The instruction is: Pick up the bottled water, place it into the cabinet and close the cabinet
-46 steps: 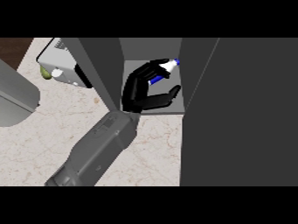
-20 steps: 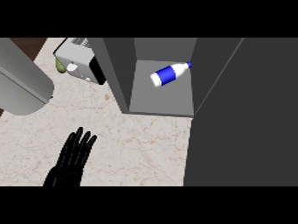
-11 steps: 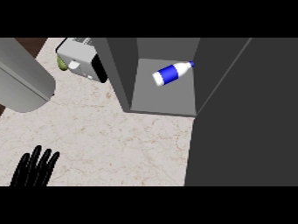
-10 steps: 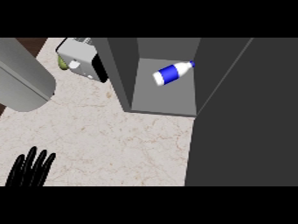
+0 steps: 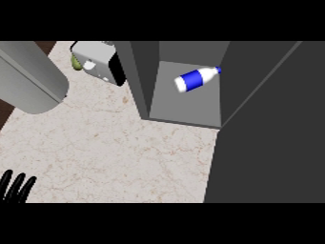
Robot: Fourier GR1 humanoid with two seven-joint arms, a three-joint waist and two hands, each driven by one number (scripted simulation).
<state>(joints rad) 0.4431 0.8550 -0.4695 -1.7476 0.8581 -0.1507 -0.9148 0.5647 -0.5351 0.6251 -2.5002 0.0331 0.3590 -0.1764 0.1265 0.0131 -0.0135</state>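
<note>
Counter [image 5: 116, 152]: pale marble top; dark cabinet [image 5: 186, 81] stands at far edge, open, w/ grey shelf floor [image 5: 186, 107] inside; bottled water [image 5: 197, 79] lies on its side on that floor, cap twd right wall; grey/white appliance [image 5: 98, 62] on counter just left of cabinet, at far edge; small green item [image 5: 76, 62] beside it, partly hidden.

One black hand low at the view's left corner

Only a single hand [image 5: 8, 187] showed, at the lower left edge of the head view, and which hand it was could not be told from this view alone. Its dark fingers [image 5: 14, 183] stood straight and slightly fanned, tips pointing up the frame, touching nothing and holding nothing. Its palm and forearm were cut off by the edge. The other hand did not appear.
</note>
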